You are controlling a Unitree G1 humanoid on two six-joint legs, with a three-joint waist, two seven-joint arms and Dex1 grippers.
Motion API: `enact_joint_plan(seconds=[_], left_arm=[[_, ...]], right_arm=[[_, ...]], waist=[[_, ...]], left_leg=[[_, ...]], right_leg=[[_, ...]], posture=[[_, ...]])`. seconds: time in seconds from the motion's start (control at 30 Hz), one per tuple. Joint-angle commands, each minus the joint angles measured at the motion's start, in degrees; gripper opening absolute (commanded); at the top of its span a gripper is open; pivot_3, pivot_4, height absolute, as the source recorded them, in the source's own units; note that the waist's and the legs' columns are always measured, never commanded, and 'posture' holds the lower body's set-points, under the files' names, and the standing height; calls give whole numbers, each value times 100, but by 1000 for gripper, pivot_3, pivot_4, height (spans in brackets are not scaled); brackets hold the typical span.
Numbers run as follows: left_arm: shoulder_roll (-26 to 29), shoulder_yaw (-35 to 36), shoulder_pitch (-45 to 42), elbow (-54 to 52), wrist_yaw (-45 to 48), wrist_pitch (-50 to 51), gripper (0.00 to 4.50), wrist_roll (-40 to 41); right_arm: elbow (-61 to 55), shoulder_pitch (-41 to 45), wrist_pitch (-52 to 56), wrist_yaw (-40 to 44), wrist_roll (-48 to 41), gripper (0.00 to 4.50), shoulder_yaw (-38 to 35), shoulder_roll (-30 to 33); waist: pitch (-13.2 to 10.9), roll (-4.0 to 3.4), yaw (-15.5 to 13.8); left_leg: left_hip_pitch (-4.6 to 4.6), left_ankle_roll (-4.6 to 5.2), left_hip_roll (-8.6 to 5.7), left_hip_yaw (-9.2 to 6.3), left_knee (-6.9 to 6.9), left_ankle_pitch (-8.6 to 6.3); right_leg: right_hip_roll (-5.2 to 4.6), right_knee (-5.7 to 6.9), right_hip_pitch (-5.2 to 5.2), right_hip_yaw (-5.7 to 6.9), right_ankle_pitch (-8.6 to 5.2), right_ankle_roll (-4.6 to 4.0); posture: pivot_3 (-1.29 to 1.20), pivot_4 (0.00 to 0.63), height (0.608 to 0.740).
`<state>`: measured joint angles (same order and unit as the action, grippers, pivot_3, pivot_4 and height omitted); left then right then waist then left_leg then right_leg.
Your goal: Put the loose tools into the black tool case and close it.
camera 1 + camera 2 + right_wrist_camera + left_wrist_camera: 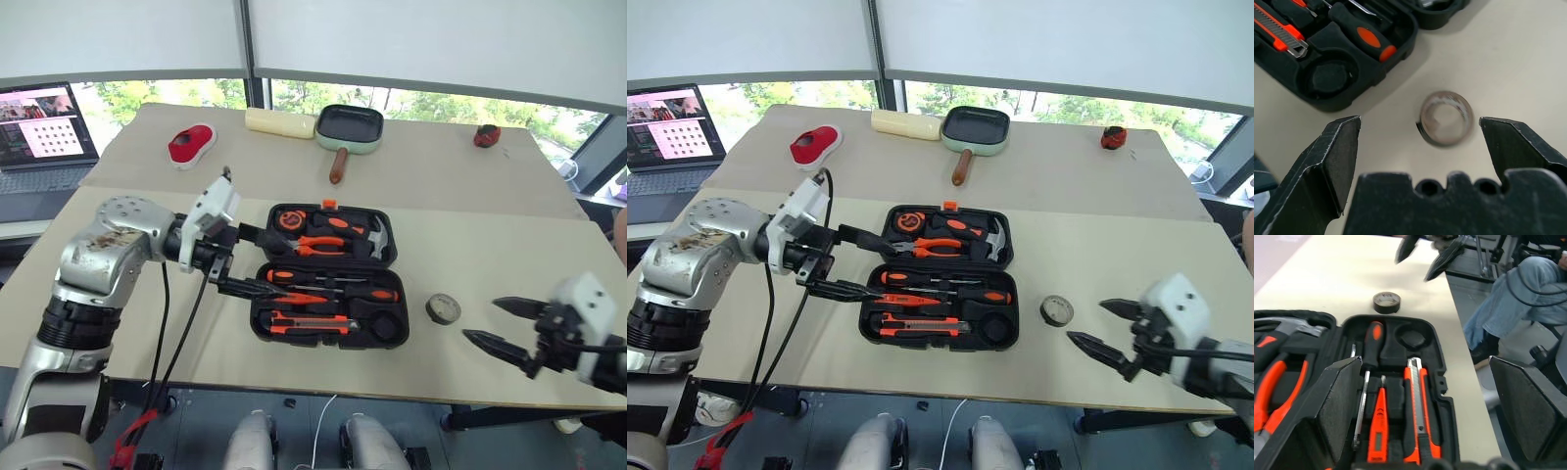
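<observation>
The black tool case (258, 329) lies open at the middle of the table. Its near half holds two long screwdrivers (338, 291), a slim orange screwdriver (1378, 426) and the utility knife (309, 323), beside an empty round recess (1413, 338). The far half holds pliers, a hammer and a tape measure. The black tape roll (443, 308) lies on the table just right of the case. My left gripper (259, 261) is open at the case's left edge, over the hinge line. My right gripper (481, 320) is open with nothing in it, a little right of the tape roll (1445, 117) and pointing at it.
At the back stand a green-rimmed pan (350, 129), a cream roll (280, 122), a red object (192, 145) and a small red thing (487, 135). A laptop (44, 132) is far left. A seated person's leg (1508, 308) is beyond the table's right edge.
</observation>
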<state>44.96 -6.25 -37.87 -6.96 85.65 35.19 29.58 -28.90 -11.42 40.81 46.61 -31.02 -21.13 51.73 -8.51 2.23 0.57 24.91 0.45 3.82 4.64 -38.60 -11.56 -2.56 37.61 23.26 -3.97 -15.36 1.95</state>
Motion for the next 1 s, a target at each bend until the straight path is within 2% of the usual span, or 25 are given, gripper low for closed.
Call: enact_joint_plan(seconds=[0.03,0.23,0.37,0.43,0.5,0.7,0.8,0.87,0.93,1.0], left_arm=[[106,83,44,-335,-87,12,4461,107],[190,144,53,-465,-179,164,4461,209],[201,120,12,-469,-213,153,4500,239],[175,99,-36,-446,-243,147,4500,240],[137,65,-77,-400,-272,102,4500,208],[119,24,-68,-340,-265,-5,4500,164],[114,12,-59,-347,-267,-13,4500,160],[167,-59,4,-403,-181,-10,4500,145],[249,-156,93,-452,-56,-101,4500,74],[292,-225,152,-460,8,-228,4500,4]], right_arm=[[247,395,86,-273,312,4500,587,-71],[939,990,-275,-432,948,4500,1454,-216],[1374,1205,-497,-417,1268,3555,1811,-291],[1454,1231,-597,-378,1312,2755,1885,-331],[1431,1213,-633,-368,1322,2224,1914,-379],[991,876,-609,-289,1168,150,1542,-304],[633,810,-495,-157,932,54,1238,-204],[-46,989,-397,190,374,54,1018,-118],[-608,1188,-189,379,-105,54,1061,-86],[-902,1283,-92,448,-163,54,1322,-4]], waist=[[0,1,-15],[-1,1,-25],[-1,1,-12],[0,1,-1],[0,2,5],[0,1,-14],[-1,0,-23],[-3,-4,-23],[-4,-5,16],[-5,-6,33]], left_leg=[[1,0,0,-1,0,0],[3,0,0,3,-4,0],[2,0,1,3,-3,0],[1,0,2,2,-3,0],[1,0,2,3,-4,0],[1,0,1,3,-4,0],[1,0,1,3,-4,0],[1,0,1,5,-4,0],[0,0,3,5,-4,0],[-4,0,8,3,3,0]], right_leg=[[0,-1,0,1,0,0],[-1,0,2,1,0,1],[1,1,3,0,0,1],[2,1,2,1,0,1],[2,2,1,1,0,2],[1,1,0,1,0,2],[1,2,0,2,0,2],[1,2,1,0,0,2],[2,5,2,-1,0,2],[8,4,3,-1,0,1]], posture=[[0,150,740],[0,150,740],[0,150,740],[0,150,740],[0,150,740],[0,150,740],[0,150,740],[0,150,740],[0,150,740],[0,150,740]])
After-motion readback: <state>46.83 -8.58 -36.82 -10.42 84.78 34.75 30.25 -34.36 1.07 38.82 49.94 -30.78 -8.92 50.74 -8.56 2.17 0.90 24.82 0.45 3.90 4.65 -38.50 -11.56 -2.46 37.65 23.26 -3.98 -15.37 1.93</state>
